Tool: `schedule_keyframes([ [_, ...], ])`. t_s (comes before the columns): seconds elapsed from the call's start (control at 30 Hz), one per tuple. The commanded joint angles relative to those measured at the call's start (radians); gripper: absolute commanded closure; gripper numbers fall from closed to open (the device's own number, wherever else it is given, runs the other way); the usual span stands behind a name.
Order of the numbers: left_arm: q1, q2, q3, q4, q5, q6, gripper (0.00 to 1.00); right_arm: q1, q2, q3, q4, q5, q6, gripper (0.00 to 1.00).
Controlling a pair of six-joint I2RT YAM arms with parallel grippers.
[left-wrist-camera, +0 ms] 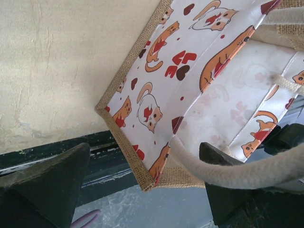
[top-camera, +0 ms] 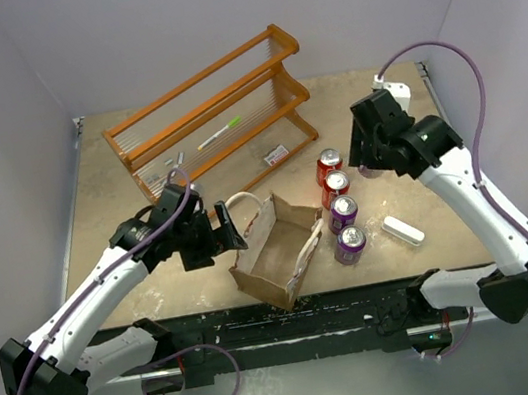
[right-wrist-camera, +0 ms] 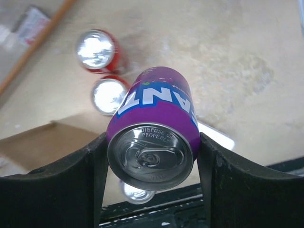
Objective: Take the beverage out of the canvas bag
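Gripping a purple beverage can [right-wrist-camera: 152, 123] tightly between its fingers, the right gripper [right-wrist-camera: 152, 142] hung over the table [top-camera: 426, 196], apart from the canvas bag [top-camera: 272, 257] near the front edge. Four cans [top-camera: 345, 212] stood in a row beside the bag. The left gripper [left-wrist-camera: 145, 156] was spread apart at a white handle [left-wrist-camera: 247, 175].

Far red can [right-wrist-camera: 97, 50] blurred, lower can [right-wrist-camera: 136, 194] mostly hidden behind purple can [right-wrist-camera: 159, 111], canvas bag [left-wrist-camera: 161, 95] cropped at left edge

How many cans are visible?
5. Four stand in a row right of the canvas bag: two red cans, two purple cans. A fifth purple can is in the right tool. Bag interior partly hidden.
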Motion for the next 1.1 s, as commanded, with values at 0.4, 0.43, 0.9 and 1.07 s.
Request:
schedule_keyframes([
  [0.4,-0.002,-0.042,0.086,-0.051,-0.041,0.031,0.01,-0.258,0.134,-0.28,0.308,-0.194,-0.132,1.0],
  [0.43,-0.002,-0.045,0.094,-0.063,-0.045,0.034,0.01,-0.269,0.149,-0.297,0.325,-0.205,-0.142,1.0],
  [0.9,-0.001,-0.092,0.194,-0.123,-0.075,0.022,0.01,-0.33,0.231,-0.397,0.428,-0.357,-0.21,0.85],
  [1.07,-0.001,-0.101,0.242,-0.129,-0.096,0.044,0.01,-0.33,0.201,-0.415,0.426,-0.365,-0.22,0.44],
])
